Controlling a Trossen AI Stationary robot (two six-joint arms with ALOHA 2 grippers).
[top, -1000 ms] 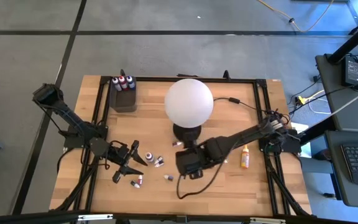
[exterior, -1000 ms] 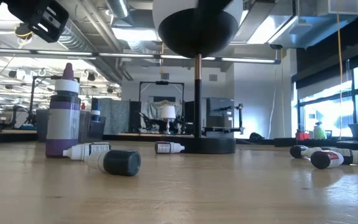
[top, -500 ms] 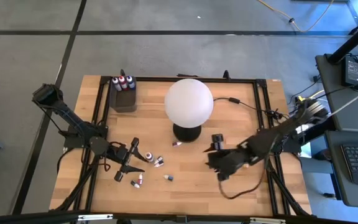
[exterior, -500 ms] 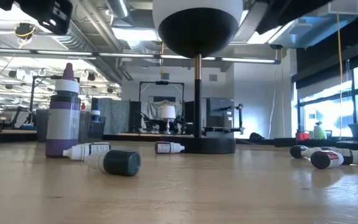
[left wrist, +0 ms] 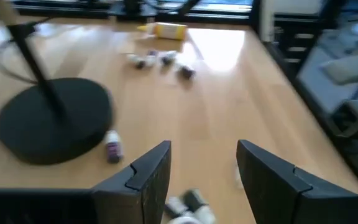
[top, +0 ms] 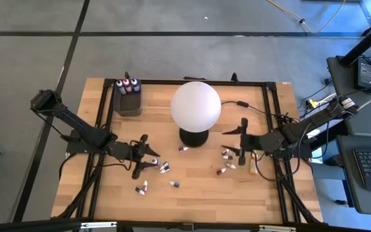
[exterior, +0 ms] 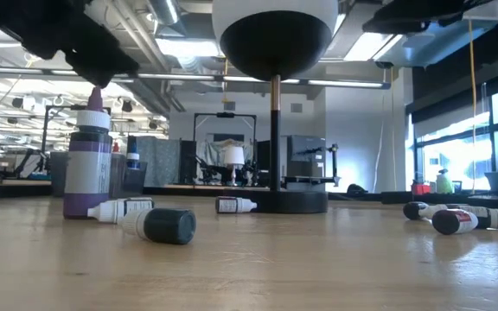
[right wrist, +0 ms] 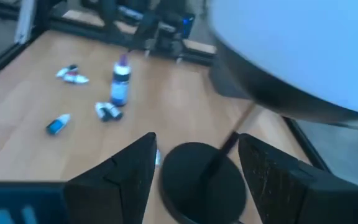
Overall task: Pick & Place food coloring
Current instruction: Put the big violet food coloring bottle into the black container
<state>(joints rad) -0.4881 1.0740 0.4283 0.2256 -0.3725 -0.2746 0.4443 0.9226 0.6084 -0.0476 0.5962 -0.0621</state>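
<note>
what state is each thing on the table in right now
left gripper: open, empty, above the scattered small bottles
right gripper: open, empty, near the lamp base
small bottles: lying on their sides on the wood
purple bottle: upright
orange bottle: lying flat
tray bottles: upright in the grey tray
globe lamp: upright

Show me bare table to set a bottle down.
Bare wood: the near edge strip, and the far-right corner beyond the globe lamp. Crowded: bottle clusters by the left hand and right hand.
</note>
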